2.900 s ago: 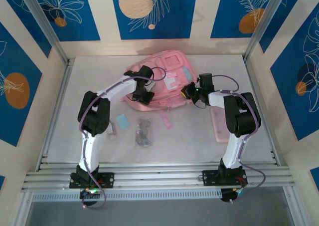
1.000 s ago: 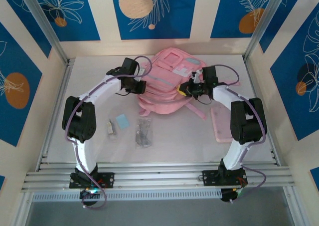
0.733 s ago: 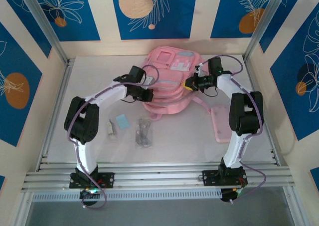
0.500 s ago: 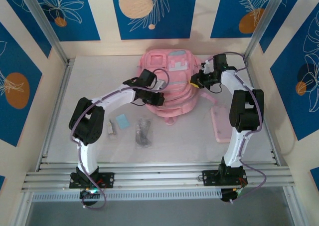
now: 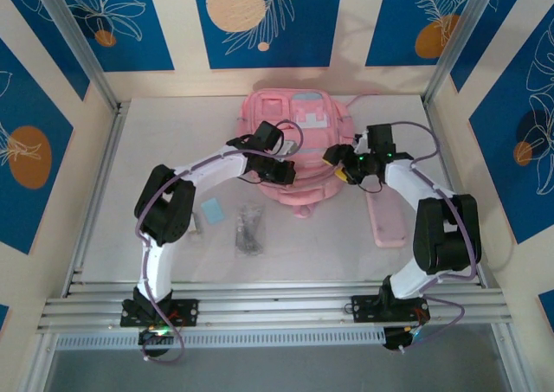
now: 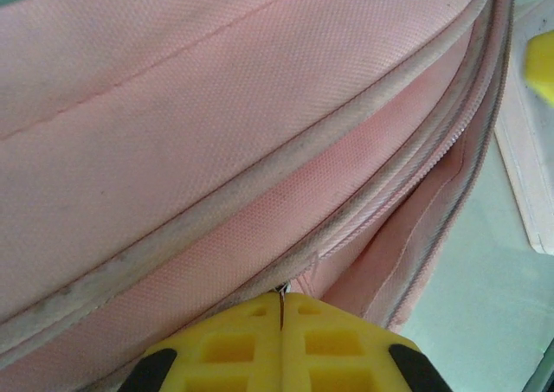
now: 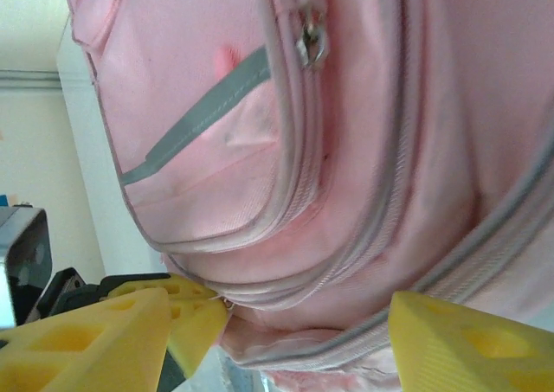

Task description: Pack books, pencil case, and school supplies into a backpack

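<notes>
Backpack lies flat. L gripper at its near-left edge, clenched on zipper pull. R gripper at its right side, released, holding nothing. Pencil case just right of backpack.

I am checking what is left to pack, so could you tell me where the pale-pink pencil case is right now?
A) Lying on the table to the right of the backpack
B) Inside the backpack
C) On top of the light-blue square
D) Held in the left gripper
A: the pencil case lies flat on the table, just right of the backpack, outside it and with nothing gripping it.
</notes>
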